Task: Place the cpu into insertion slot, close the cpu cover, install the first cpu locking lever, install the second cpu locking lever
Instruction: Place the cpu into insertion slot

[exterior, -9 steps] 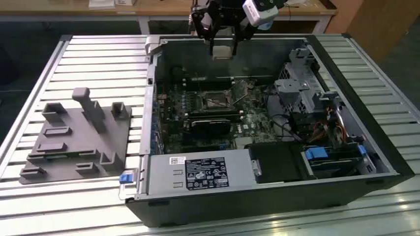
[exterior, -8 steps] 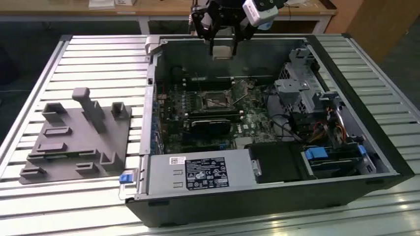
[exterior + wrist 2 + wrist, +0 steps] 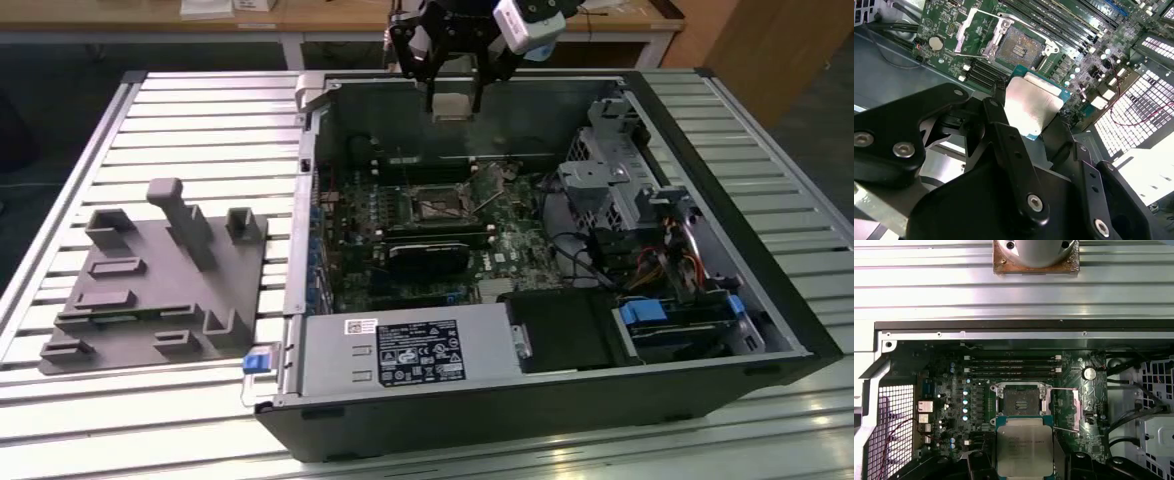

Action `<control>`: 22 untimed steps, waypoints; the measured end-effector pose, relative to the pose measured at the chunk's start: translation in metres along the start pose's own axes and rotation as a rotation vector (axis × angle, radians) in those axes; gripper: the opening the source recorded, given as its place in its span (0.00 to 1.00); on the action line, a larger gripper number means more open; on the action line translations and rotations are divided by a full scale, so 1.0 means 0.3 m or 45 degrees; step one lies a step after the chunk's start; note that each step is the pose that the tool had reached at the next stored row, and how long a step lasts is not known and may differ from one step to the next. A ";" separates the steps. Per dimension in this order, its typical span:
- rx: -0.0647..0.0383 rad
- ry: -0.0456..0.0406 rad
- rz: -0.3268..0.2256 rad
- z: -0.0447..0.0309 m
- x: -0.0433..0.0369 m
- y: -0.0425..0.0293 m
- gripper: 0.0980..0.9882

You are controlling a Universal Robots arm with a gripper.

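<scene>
CPU [image 3: 1024, 447]: count one. It is clamped between the two fingers of the gripper [image 3: 1024, 461], one finger on each of two opposite edges. In the exterior view the gripper [image 3: 451, 108] hangs fingers-down over the far side of the open computer case [image 3: 534, 410]. The chip is in the air, apart from the board, not seated.

Orientation: lies flat, silvery lid facing the wrist cameras, green rim showing around it in the second wrist view [image 3: 1034, 107]. Near-square outline, so no clear long axis. In the first wrist view its edges run parallel to the socket's edges.

Insertion slot [image 3: 1021, 401]: count one, bare, dark contact field exposed; also seen in the second wrist view [image 3: 1021, 48].

CPU cover [image 3: 996, 35]: count one, swung open and standing to one side of the socket. It appears as a narrow strip in the first wrist view [image 3: 1075, 410].

Other items: four long memory slots [image 3: 1011, 366] just beyond the socket; one coin cell [image 3: 1088, 373] near the cover; one black heatsink block [image 3: 427, 255]. One grey fixture plate [image 3: 154, 290] sits on the slatted table [image 3: 200, 120], at the exterior view's left of the case.
</scene>
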State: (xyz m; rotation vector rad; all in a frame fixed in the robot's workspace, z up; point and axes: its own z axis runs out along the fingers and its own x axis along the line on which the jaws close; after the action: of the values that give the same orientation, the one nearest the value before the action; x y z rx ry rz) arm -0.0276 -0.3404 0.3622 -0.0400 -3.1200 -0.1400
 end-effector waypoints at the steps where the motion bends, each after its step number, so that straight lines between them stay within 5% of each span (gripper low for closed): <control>1: 0.000 0.000 0.000 0.000 0.000 0.000 0.50; 7: 0.000 -0.001 0.000 0.013 0.000 -0.001 0.50; 22: 0.011 -0.010 -0.001 0.103 -0.002 -0.006 0.50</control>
State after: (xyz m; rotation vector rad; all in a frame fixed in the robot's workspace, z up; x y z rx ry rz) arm -0.0276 -0.3395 0.3312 -0.0398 -3.1285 -0.1273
